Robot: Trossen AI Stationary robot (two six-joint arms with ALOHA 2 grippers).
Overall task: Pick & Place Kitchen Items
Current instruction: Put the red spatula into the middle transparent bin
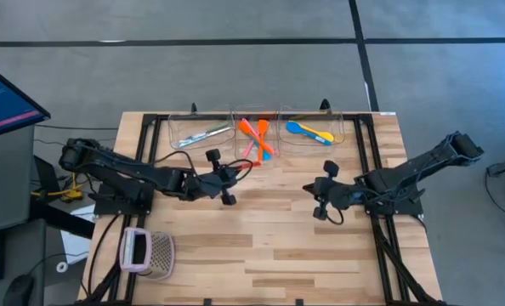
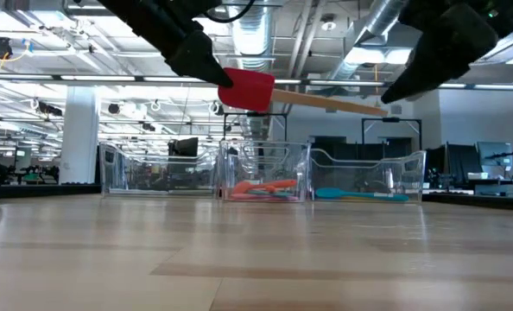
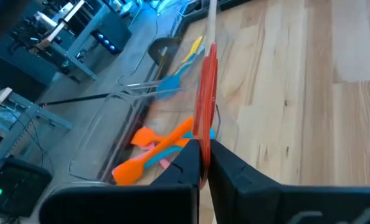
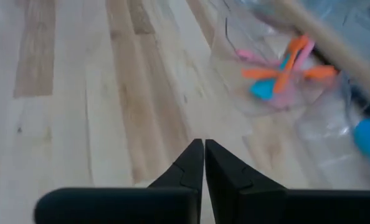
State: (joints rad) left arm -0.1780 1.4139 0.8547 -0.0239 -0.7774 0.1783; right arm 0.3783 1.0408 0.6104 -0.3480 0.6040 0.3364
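Observation:
A spatula with a red head (image 2: 248,89) and a wooden handle (image 2: 330,102) hangs well above the table, in front of the clear bins. My left gripper (image 3: 205,152) is shut on its head, coming in from the table's left (image 1: 234,175). My right gripper (image 4: 203,149) is shut with nothing between its fingers. It hovers at centre right (image 1: 308,189), near the handle's free end (image 2: 384,110). In the right wrist view the handle (image 4: 322,37) passes well ahead of the fingertips. Orange and pink spoons (image 1: 257,136) lie in the middle bin. My left gripper pinches the spatula's red head (image 3: 203,134) between its two fingers, which press on its flat faces. The fingers slant slightly down from the table's left and lie along the spatula. The handle (image 3: 211,18) runs on ahead toward the table's right. The spatula is lifted clear and nearly level.
Three clear bins stand in a row at the far edge. The left one holds silvery and teal cutlery (image 1: 203,134) and the right one blue and yellow spoons (image 1: 310,130). A pink-and-white mesh basket (image 1: 148,252) sits at the near left. Bare wood lies between the arms and the near edge.

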